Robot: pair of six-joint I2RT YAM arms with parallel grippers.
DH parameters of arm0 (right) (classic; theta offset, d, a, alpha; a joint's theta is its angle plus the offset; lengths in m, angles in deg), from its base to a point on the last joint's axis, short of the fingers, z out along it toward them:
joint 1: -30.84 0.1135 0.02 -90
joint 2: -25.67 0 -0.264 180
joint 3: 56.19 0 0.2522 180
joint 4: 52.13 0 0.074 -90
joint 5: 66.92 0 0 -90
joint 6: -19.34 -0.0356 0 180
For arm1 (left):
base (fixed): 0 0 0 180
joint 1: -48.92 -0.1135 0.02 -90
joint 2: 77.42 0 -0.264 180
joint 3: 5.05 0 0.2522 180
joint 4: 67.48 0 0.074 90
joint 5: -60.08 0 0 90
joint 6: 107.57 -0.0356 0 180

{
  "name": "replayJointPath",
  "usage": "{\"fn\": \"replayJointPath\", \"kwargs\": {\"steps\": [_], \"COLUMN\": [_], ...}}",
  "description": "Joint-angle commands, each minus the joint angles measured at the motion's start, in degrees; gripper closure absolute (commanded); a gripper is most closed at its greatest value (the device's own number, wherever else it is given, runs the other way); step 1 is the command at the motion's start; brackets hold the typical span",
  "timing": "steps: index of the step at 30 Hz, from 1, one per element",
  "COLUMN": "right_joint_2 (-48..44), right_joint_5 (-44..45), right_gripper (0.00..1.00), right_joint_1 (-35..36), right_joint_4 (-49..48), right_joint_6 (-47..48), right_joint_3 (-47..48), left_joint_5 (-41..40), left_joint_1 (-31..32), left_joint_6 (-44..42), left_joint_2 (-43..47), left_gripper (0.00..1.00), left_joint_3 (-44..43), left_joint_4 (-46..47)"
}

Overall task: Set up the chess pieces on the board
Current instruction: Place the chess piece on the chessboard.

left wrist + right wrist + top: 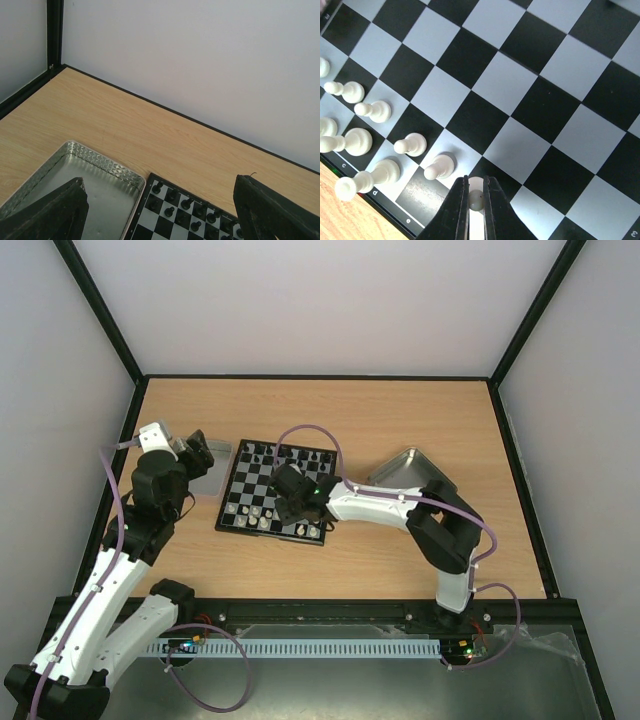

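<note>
Many chess pieces [412,145] stand on the board [505,87].

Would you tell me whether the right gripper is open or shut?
Shut on a white chess piece: the right gripper pinches its round head just above the board.

Metal tray [110,200] on wooden table [150,135]; second tray [400,462] well right; black pieces [187,203] in rows.

white piece [476,200] mostly hidden inside right tool [476,183] (type unclear), board [520,90] cropped by frame
</note>
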Motion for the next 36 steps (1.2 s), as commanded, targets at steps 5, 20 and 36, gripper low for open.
{"fn": "replayJointPath", "kwargs": {"steps": [5,20,36], "right_joint_2": [3.2,3.1,3.7], "right_joint_5": [0.3,0.2,1.4], "right_gripper": [0.94,0.78,0.76], "right_joint_1": [0.7,0.7,0.7], "right_joint_4": [4.9,5.8,5.5], "right_joint_6": [0.9,0.1,-1.6], "right_joint_3": [2.8,3.8,3.0], "left_joint_5": [0.0,0.2,0.3], "left_joint_1": [-0.5,-0.7,-0.7], "left_joint_6": [0.1,0.0,0.0], "left_joint_2": [0.2,0.1,0.4], "left_gripper": [0.19,0.19,0.19], "left_joint_3": [0.6,0.6,0.7], "left_joint_4": [1.2,1.4,1.3]}}
